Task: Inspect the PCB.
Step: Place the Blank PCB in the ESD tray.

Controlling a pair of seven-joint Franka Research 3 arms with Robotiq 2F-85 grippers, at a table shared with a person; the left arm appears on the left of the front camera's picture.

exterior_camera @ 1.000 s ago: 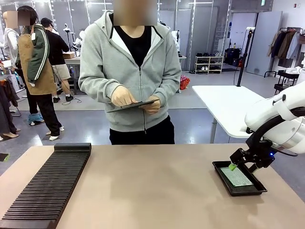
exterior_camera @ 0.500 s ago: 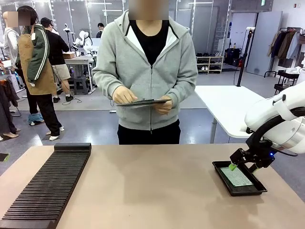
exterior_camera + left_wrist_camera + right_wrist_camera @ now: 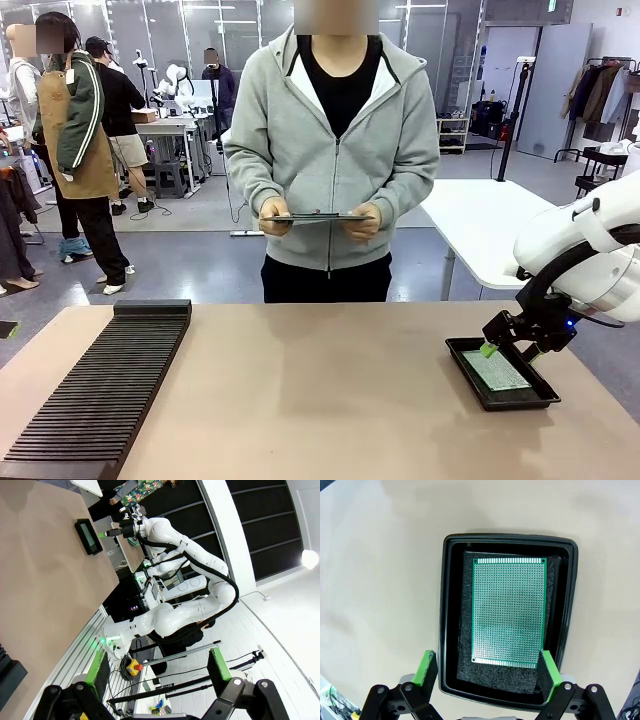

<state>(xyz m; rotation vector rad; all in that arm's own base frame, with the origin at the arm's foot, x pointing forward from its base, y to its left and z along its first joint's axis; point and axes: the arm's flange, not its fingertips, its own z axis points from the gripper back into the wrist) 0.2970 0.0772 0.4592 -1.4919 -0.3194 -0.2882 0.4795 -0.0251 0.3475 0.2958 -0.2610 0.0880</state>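
The PCB (image 3: 508,611), a green perforated board, lies flat on dark foam inside a shallow black tray (image 3: 442,630). On the table's right side the tray (image 3: 462,352) holds the PCB (image 3: 497,370) too. My right gripper (image 3: 486,670) hovers open just above the tray's near end, its green pads (image 3: 427,667) spread about as wide as the board, touching nothing. It hangs over the tray's near end as my right gripper (image 3: 492,347). My left gripper (image 3: 156,667) is open and empty, held away from the table, looking sideways at the distant tray (image 3: 87,536).
A person stands at the far side, holding a thin flat board (image 3: 318,216) level in both hands. A long black slotted rack (image 3: 100,390) lies along the table's left side. Bare tabletop (image 3: 320,400) spans the middle. A white table (image 3: 480,225) stands behind on the right.
The person has stepped toward picture right and now holds the flat board with both hands at its ends. Neither arm has moved.
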